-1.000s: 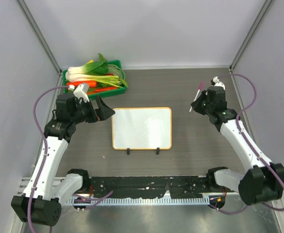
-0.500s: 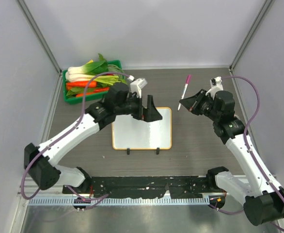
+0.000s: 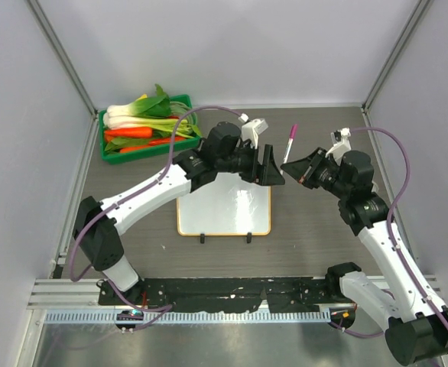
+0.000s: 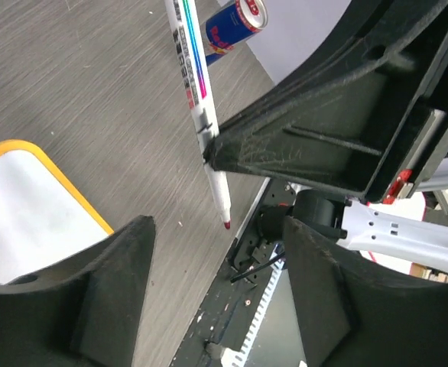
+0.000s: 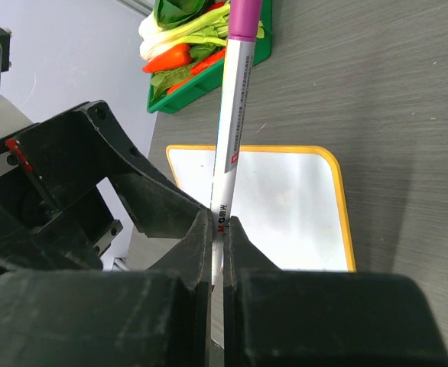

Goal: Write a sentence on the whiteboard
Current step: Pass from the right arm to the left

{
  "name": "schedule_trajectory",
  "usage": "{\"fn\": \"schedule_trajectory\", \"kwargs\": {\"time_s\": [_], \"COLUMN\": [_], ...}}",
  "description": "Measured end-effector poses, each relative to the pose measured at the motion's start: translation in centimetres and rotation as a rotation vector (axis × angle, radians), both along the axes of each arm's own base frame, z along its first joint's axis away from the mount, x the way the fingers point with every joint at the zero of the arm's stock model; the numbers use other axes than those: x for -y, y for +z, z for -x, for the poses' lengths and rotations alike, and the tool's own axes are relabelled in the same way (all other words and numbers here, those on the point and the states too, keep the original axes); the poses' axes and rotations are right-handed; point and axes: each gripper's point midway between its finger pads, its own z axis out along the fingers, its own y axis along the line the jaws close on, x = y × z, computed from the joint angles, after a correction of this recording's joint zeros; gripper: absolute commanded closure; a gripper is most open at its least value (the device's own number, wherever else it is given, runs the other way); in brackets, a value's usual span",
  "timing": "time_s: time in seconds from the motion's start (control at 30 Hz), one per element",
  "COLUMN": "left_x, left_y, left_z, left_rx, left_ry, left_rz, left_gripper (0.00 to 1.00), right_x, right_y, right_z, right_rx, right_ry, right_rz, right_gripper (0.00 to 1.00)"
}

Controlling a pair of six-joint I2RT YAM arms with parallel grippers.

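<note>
While the glossy white whiteboard with an orange-yellow frame (image 3: 224,205) lies blank at the middle of the tabletop (image 3: 316,229), the left end effector (image 3: 272,167) has swung from 9 o'clock across to the board's 1 o'clock corner, its jaws apart, narrowing, touching nothing. Facing it, the right end effector (image 3: 299,170) is clamped on a slim white marker with a purple end (image 3: 290,141). Probably a handover is coming; no sentence is written yet.

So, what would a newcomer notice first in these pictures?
The marker, pinched in the right end effector beyond the whiteboard's far right corner, with the open left end effector facing its tip. The central whiteboard shows no writing, and a green tray of vegetables sits at the far left.
</note>
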Motion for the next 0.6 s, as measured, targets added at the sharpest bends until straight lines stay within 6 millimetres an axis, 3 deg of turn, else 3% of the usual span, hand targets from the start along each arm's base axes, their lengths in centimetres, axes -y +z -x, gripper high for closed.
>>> {"fn": "schedule_trajectory", "kwargs": {"time_s": [0.13,0.27,0.4,0.47,0.53,0.6], "left_x": [0.7,1.5,1.9,1.9,1.9,1.8], "left_y": [0.0,0.0,-0.5,-0.5,-0.6,-0.7], "left_z": [-0.5,-1.0,-0.9,-0.9,-0.9,-1.0], "left_rx": [0.003,0.007,-0.001,-0.005,-0.001,0.002], "left_ry": [-0.004,-0.012,-0.025,-0.02,-0.022,-0.017], "left_rz": [0.006,0.014,0.013,0.012,0.007,0.003], "left_gripper": [0.53,0.6,1.0,1.0,1.0,1.0], "right_x": [-0.2,-0.4,-0.4,-0.4,-0.4,-0.4], "right_y": [0.0,0.6,0.6,0.2,0.2,0.2], "right_z": [0.2,0.4,0.5,0.5,0.5,0.5], "right_rx": [-0.012,0.006,0.006,-0.004,-0.004,-0.002], "right_ry": [0.005,0.017,0.021,0.019,0.018,0.018], "right_rz": [-0.019,-0.034,-0.037,-0.038,-0.038,-0.038], "right_gripper": [0.99,0.99,0.99,0.99,0.9,0.65]}}
